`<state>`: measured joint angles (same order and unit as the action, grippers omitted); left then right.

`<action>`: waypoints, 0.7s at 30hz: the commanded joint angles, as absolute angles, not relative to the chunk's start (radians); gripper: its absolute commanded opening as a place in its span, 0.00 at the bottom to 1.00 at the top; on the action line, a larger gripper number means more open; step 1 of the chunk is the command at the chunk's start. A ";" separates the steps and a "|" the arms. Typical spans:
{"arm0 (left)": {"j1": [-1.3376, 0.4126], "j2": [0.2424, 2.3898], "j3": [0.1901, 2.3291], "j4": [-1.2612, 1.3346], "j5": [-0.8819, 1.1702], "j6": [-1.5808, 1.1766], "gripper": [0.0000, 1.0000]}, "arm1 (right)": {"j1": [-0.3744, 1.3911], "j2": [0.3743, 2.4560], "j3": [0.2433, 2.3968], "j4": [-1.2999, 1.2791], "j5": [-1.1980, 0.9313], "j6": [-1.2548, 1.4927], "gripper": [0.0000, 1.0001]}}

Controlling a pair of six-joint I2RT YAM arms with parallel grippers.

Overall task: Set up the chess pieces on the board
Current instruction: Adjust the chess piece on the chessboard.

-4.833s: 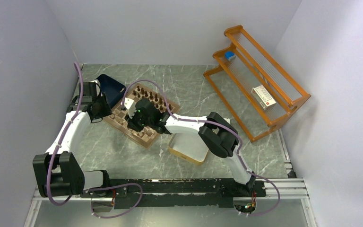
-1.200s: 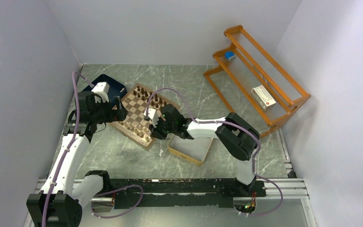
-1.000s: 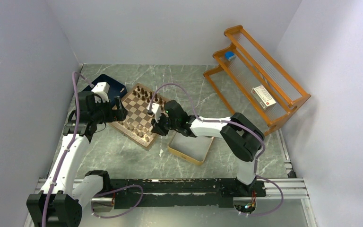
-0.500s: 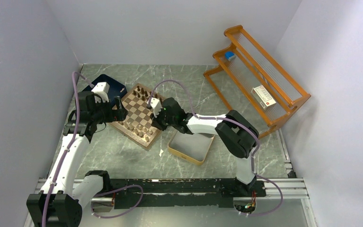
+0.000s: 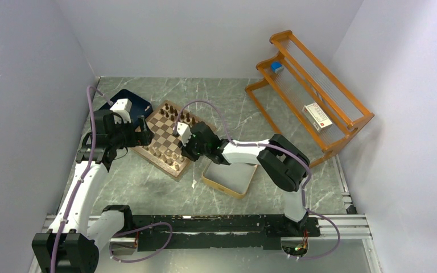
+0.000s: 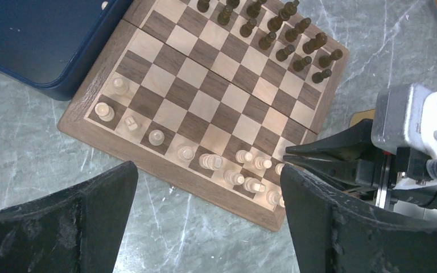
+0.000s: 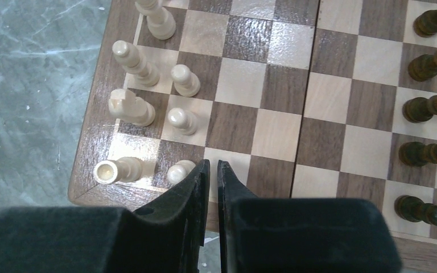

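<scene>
The board (image 5: 163, 132) lies left of centre, seen closer in the left wrist view (image 6: 205, 103). Dark chess pieces (image 6: 279, 35) fill its far edge. Pale chess pieces (image 6: 227, 165) stand in two partial rows along its near edge. My right gripper (image 7: 211, 165) is shut with nothing between its fingers. It hovers low over the board's near right corner (image 5: 182, 153), beside a pale pawn (image 7: 180, 170). A pale rook (image 7: 114, 169) and knight (image 7: 130, 108) stand just left. My left gripper (image 6: 209, 170) hangs open high above the board's left side (image 5: 142, 131), holding nothing.
A navy tray (image 5: 132, 102) touches the board's far left corner. A silver gold-rimmed tin (image 5: 230, 177) sits just right of the board, under my right arm. An orange wooden rack (image 5: 313, 96) leans at the back right. Walls close in on three sides.
My right gripper has swung right across the board to its near right corner and closed fully. My left arm has stayed still over the last second.
</scene>
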<state>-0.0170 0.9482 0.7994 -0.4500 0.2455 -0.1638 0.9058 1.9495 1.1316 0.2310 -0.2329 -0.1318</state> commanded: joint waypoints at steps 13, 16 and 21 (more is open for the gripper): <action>-0.022 0.936 0.816 -0.434 0.229 -0.156 1.00 | 0.934 1.950 1.140 0.206 -0.187 -0.143 0.14; -0.022 0.936 0.814 -0.434 0.229 -0.156 1.00 | 0.933 1.955 1.156 0.192 -0.166 -0.125 0.14; -0.023 0.934 0.815 -0.436 0.223 -0.157 1.00 | 0.930 1.929 1.167 0.152 -0.138 -0.097 0.13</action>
